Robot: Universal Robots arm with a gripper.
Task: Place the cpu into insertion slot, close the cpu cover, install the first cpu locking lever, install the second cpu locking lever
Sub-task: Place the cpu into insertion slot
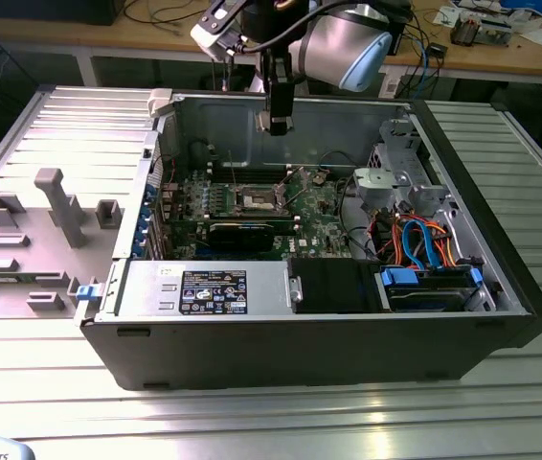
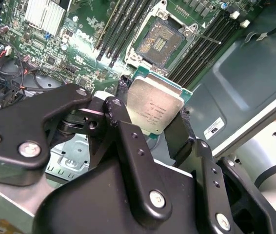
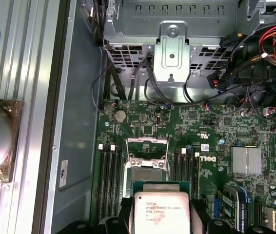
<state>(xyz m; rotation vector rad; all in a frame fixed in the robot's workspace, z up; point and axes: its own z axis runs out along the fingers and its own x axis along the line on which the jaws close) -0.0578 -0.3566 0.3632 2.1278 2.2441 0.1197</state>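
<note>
My gripper (image 1: 276,123) hangs above the open computer case, over the back part of the green board. It is shut on the cpu (image 2: 155,104), a flat square chip with a silvery top, pinched by its edges between the two black fingers (image 2: 121,114). The insertion slot (image 2: 160,41) lies uncovered below and apart from the chip, its dark centre showing. In the exterior view the insertion slot (image 1: 257,199) sits mid-board. In the first wrist view the cpu (image 3: 161,212) is beside the insertion slot (image 3: 147,173), and the cpu cover (image 3: 147,141) stands swung open past it.
Long black memory slots (image 3: 109,170) flank the socket on both sides. A black expansion card (image 1: 242,233) lies in front of it. A metal drive cage (image 1: 395,177) and coloured cables (image 1: 419,240) fill the exterior view's right. A grey fixture (image 1: 56,206) stands outside the case.
</note>
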